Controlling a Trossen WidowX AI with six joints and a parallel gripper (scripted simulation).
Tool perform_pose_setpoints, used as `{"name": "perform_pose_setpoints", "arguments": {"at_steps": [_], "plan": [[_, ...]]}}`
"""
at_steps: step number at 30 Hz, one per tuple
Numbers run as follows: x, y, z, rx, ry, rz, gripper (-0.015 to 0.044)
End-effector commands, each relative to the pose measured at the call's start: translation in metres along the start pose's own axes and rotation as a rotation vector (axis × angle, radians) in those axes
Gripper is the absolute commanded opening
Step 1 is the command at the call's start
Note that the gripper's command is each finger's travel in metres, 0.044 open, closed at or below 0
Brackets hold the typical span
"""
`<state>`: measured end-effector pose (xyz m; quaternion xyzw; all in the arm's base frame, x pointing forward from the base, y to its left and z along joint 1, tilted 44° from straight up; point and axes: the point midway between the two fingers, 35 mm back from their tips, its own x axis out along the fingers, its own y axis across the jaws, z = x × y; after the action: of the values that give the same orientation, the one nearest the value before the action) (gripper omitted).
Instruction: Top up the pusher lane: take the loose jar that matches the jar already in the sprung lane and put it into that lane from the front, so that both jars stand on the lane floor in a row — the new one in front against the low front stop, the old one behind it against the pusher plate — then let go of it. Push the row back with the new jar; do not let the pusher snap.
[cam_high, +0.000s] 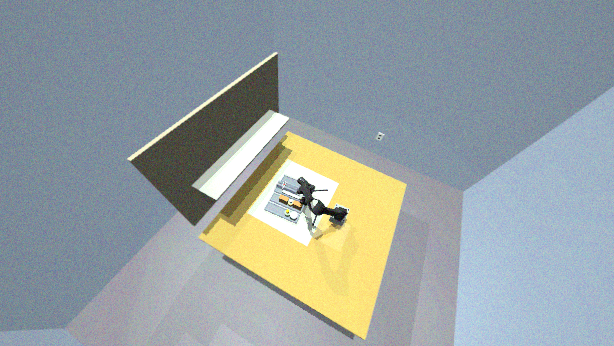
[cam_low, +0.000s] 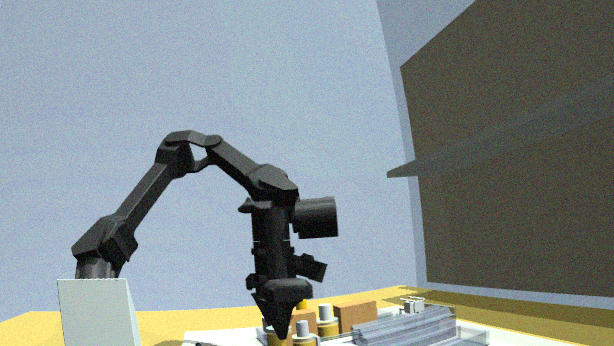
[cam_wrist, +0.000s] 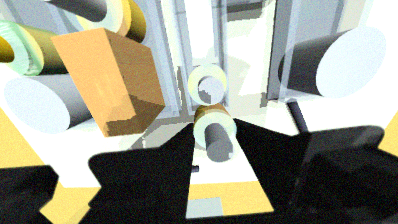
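My gripper (cam_wrist: 212, 124) (cam_low: 281, 337) points down and is shut on an amber jar with a pale shoulder and a grey knob-like cap (cam_wrist: 219, 147). In the wrist view the held jar is just outside the front end of the middle clear-walled lane (cam_wrist: 184, 90). A like jar (cam_wrist: 207, 86) (cam_low: 304, 341), with a pale shoulder and grey cap, stands upright at that front end, directly behind the held one. I cannot tell whether the two touch. The held jar's base and the low front stop are partly hidden. I cannot make out the pusher plate.
An orange block (cam_wrist: 95, 80) (cam_low: 355, 316) and a green-shouldered jar (cam_wrist: 25, 52) are left of the lane. Grey cylinders with pale tops stand left (cam_wrist: 37, 105) and right (cam_wrist: 352, 62). A dark rod (cam_wrist: 297, 116) is at the right. A wall shelf (cam_high: 245, 157) is beyond the lanes.
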<state>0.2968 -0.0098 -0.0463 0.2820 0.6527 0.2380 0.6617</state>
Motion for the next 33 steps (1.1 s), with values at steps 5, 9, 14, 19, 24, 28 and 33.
{"name": "perform_pose_setpoints", "arguments": {"at_steps": [5, 9, 14, 19, 24, 28, 33], "plan": [[-0.004, 0.001, 0.012, -0.015, -0.025, 0.001, 0.0], [-0.004, 0.001, 0.013, -0.015, -0.025, 0.001, 0.0], [-0.004, 0.001, 0.015, -0.016, -0.025, 0.001, 0.0], [-0.005, 0.001, 0.017, -0.016, -0.025, 0.001, 0.0], [-0.005, 0.001, 0.019, -0.016, -0.025, 0.001, 0.0], [-0.006, 0.001, 0.02, -0.016, -0.025, 0.001, 0.0], [-0.006, 0.001, 0.022, -0.016, -0.025, 0.001, 0.0]]}}
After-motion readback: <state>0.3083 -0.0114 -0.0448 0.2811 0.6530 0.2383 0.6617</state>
